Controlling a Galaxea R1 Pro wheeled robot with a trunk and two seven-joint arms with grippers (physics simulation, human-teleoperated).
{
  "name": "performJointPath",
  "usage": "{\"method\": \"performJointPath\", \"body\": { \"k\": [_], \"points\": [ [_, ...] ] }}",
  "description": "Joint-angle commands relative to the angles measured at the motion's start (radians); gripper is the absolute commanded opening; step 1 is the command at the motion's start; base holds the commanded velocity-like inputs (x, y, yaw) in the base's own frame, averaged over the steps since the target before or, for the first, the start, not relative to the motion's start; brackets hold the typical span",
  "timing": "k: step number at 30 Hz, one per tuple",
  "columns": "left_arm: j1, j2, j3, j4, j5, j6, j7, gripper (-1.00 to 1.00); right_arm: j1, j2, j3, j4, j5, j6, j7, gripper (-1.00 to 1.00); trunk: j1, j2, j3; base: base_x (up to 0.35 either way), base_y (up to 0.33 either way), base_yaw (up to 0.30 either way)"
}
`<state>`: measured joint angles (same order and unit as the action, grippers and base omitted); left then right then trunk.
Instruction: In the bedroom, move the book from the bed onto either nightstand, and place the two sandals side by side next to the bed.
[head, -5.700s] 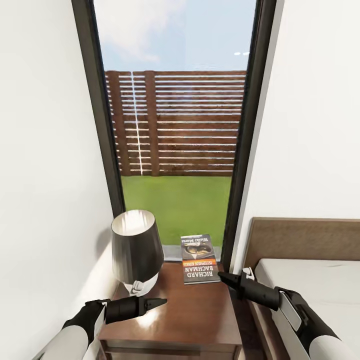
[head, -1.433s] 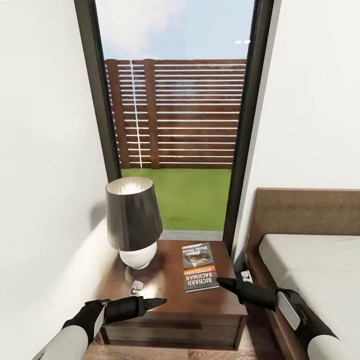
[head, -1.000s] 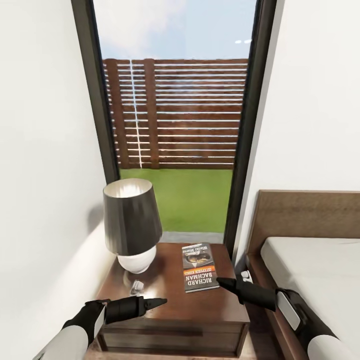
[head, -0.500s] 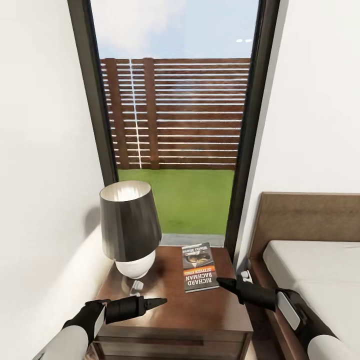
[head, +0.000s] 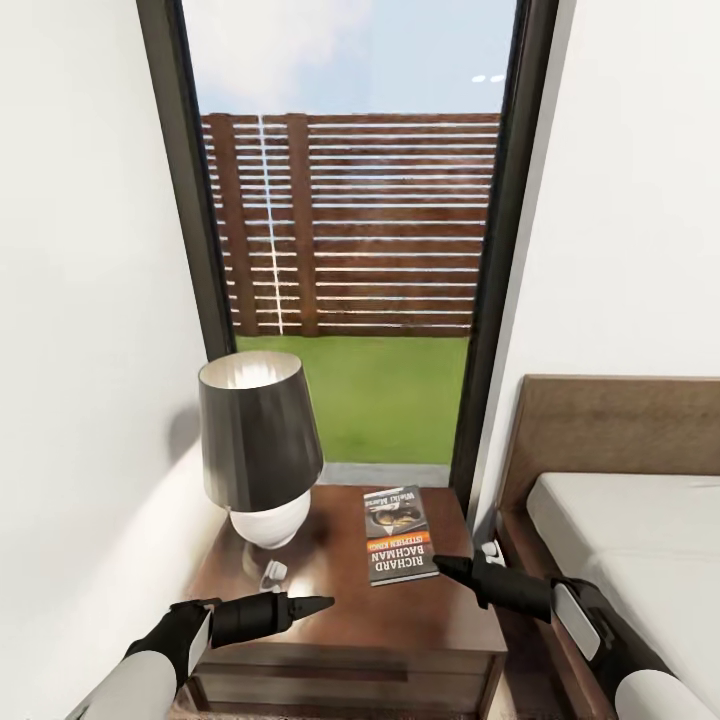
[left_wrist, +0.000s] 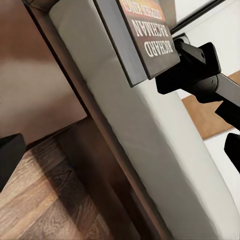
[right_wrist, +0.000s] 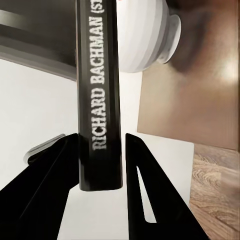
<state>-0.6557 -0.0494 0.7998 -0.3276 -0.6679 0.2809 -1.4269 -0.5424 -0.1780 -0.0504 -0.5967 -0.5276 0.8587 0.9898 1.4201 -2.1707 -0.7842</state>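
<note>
Head view: the book (head: 399, 535) is held up above the nightstand (head: 350, 620) by the right gripper, with the orange band and the lettering "RICHARD BACHMAN" facing up. A lamp (head: 257, 448) with a dark shade and a white base stands at the far left corner. The left gripper (head: 322, 602) hovers over the near edge of the nightstand, its fingers spread wide open with nothing between them. The right gripper (head: 442, 566) sits at the right edge, its tip at the near right corner of the book, which it holds. The bed (head: 630, 560) stands to the right of the nightstand, headboard against the wall. Behind, a tall window (head: 350, 250) shows a fence and grass.

Left wrist view: the book (left_wrist: 150, 35) with the right gripper (left_wrist: 170, 82) at its corner, and the mattress edge (left_wrist: 150, 140) beyond.

Right wrist view: the book's spine (right_wrist: 98, 95) stands between the two dark fingers (right_wrist: 145, 195), which are closed on it. The lamp base (right_wrist: 145, 35) shows beyond.
</note>
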Motion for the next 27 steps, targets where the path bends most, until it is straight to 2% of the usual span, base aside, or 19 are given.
{"method": "performJointPath", "body": {
  "k": [1,14,18,22,23,24,25,27],
  "points": [
    [-0.001,-0.001,0.009,-0.002,-0.01,0.011,-0.006,1.0,-0.001,0.0,-0.002,0.0,-0.002,0.005,0.003,-1.0,0.004,-0.008,-0.004,0.0,0.0,0.0],
    [-0.001,-0.001,0.009,-0.002,-0.01,0.01,-0.006,1.0,-0.001,0.0,-0.002,0.0,-0.002,0.005,0.003,-1.0,0.054,-0.099,-0.045,0.0,0.0,0.0],
    [-0.001,-0.002,0.008,-0.002,-0.01,0.011,-0.008,1.0,-0.001,0.001,-0.002,0.0,-0.002,0.005,0.002,-1.0,0.054,-0.099,-0.045,0.0,0.0,0.0],
    [-0.001,-0.024,0.003,0.0,-0.01,0.019,-0.04,1.0,-0.001,0.002,-0.002,0.0,-0.001,0.005,0.001,-1.0,0.054,-0.099,-0.045,0.0,0.0,0.0],
    [-0.001,-0.031,0.003,-0.003,-0.01,0.036,-0.055,1.0,-0.001,0.002,-0.002,0.0,-0.001,0.005,0.001,-1.0,0.054,-0.099,-0.045,0.0,0.0,0.0],
    [-0.002,-0.038,0.002,-0.016,-0.01,0.091,-0.082,1.0,-0.001,0.002,-0.002,0.0,-0.001,0.005,0.001,-1.0,0.054,-0.099,-0.045,0.0,0.0,0.0],
    [-0.004,-0.041,0.001,-0.028,-0.01,0.116,-0.09,1.0,-0.001,0.002,-0.002,0.0,-0.001,0.005,0.002,-1.0,0.054,-0.099,-0.045,0.0,0.0,0.0],
    [-0.01,-0.046,0.001,-0.056,-0.01,0.145,-0.099,1.0,-0.001,0.002,-0.002,0.0,-0.001,0.005,0.001,-1.0,0.054,-0.099,-0.045,0.0,0.0,0.0]
  ]
}}
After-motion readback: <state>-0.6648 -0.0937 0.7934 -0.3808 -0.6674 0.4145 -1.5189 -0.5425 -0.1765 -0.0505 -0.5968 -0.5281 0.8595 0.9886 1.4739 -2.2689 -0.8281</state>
